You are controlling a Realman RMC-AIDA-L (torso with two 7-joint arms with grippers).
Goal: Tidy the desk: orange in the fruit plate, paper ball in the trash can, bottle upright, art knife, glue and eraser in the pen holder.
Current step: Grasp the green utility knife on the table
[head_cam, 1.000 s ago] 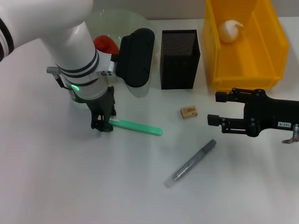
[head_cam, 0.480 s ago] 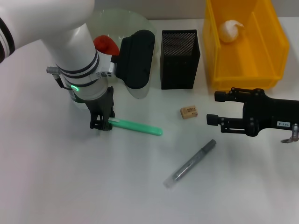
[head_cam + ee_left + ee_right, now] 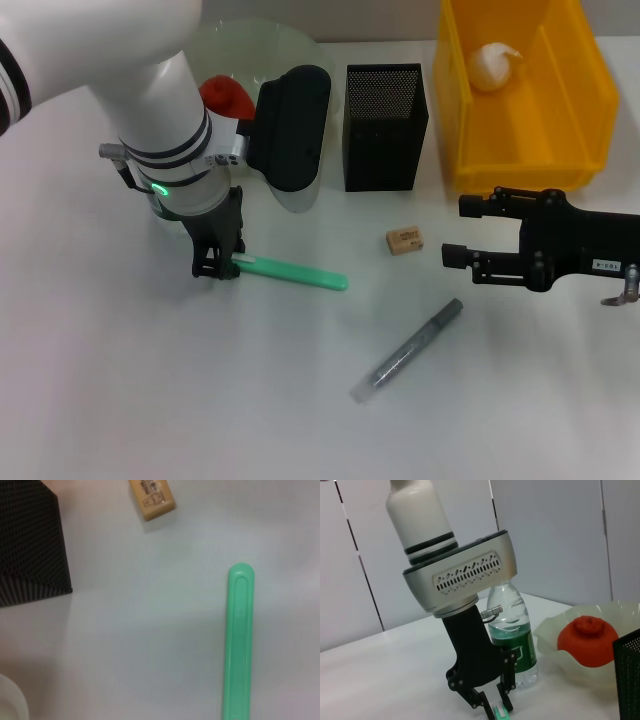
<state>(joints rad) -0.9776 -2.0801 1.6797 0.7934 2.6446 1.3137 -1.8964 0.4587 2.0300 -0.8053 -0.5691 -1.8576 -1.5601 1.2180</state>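
The left claw stands low over the white desk, its two black fingers set around the near end of the green art knife; from the right wrist view the fingers are closed on the green tip, with no clear gap on either side. The knife lies flat, its free end pointing toward the eraser, which sits on the desk between the knife and the right claw. That right claw hovers just beside the eraser, in front of the trash can, its fingers spread apart and holding nothing. The paper ball lies inside the trash can. The pen holder stands upright between the trash can and the fruit plate, and the orange rests in that plate. The bottle stands upright directly behind the left claw. A grey glue stick lies slanted on the desk, nearer the front, apart from everything else.
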